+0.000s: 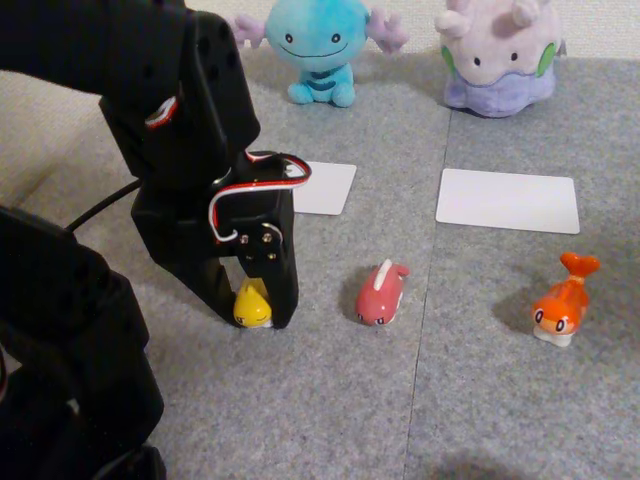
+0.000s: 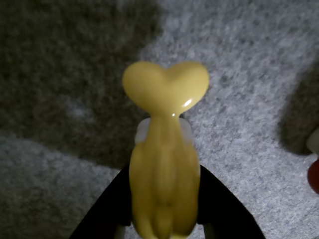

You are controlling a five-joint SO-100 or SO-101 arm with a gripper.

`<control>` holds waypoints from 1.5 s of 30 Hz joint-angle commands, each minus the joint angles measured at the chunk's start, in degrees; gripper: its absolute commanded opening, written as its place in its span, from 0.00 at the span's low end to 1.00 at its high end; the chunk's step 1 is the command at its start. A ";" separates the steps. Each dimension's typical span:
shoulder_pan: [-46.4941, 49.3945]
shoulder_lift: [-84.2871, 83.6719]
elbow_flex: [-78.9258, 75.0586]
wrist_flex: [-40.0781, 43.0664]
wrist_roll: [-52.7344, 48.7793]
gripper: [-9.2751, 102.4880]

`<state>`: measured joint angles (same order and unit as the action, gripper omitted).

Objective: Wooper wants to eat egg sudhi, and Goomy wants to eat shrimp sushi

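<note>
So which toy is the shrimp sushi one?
Find Goomy, the lilac plush at the back right of the other view, then the white card before it. Nearer still sits the shrimp sushi, alone orange with a forked tail; its neighbour is pink-red.

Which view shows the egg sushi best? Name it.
The wrist view: the egg sushi is large there, its heart-shaped tail clear, black fingers at both flanks. The other view shows a small yellow patch between the gripper fingers.
</note>
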<state>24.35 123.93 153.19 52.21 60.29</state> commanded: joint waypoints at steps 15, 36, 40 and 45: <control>-10.02 -12.04 -39.99 12.92 13.36 0.10; -13.36 -54.40 -61.00 1.49 20.21 0.22; -13.45 -54.23 -61.00 1.76 20.21 0.35; -14.77 -54.05 -61.00 2.90 20.13 0.47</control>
<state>10.20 69.35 93.52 55.63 79.98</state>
